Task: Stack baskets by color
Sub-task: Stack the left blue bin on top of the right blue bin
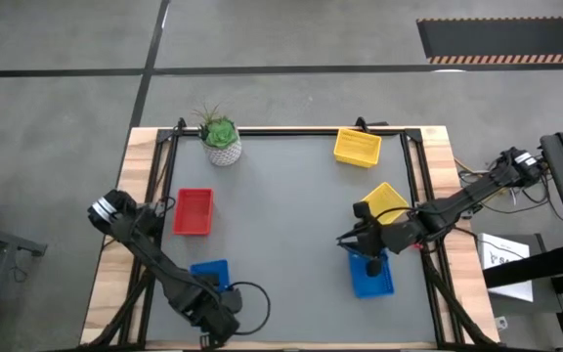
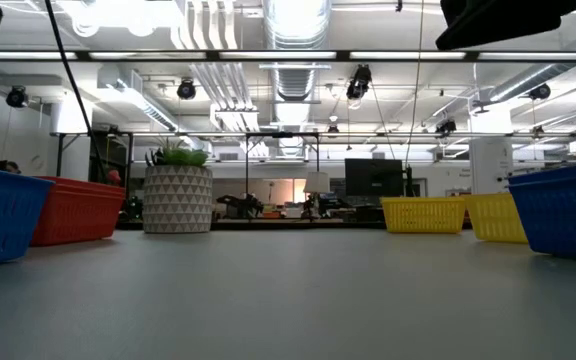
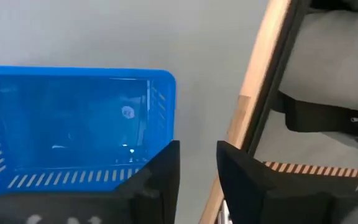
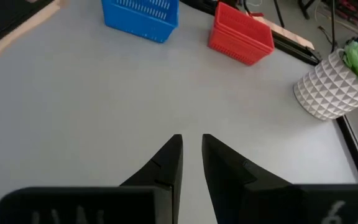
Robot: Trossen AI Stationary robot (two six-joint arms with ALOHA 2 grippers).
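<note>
Beside the plant (image 1: pixel 221 137) sits my red stack (image 1: pixel 194 211); left tool (image 3: pixel 197 171), slightly parted and empty, hangs by the near blue basket (image 1: pixel 210 273), which I'd grab next; right tool (image 4: pixel 191 155), narrowly parted and empty, hovers by the other blue basket (image 1: pixel 370 274)

My left arm (image 1: pixel 169 284) is matte black, built of chunky jointed segments, with a round silver-faced cap at its base joint and a thin black cable looping off the wrist end. My right arm (image 1: pixel 457 207) has the same dark build; loose cables trail from its base, and a small red spot shows near the wrist. The left gripper (image 3: pixel 197 171) has two flat, squared black fingers on a wide black body. The right gripper (image 4: pixel 191 163) has black fingers tapering to wedge tips, with faint pale lettering on the body.
</note>
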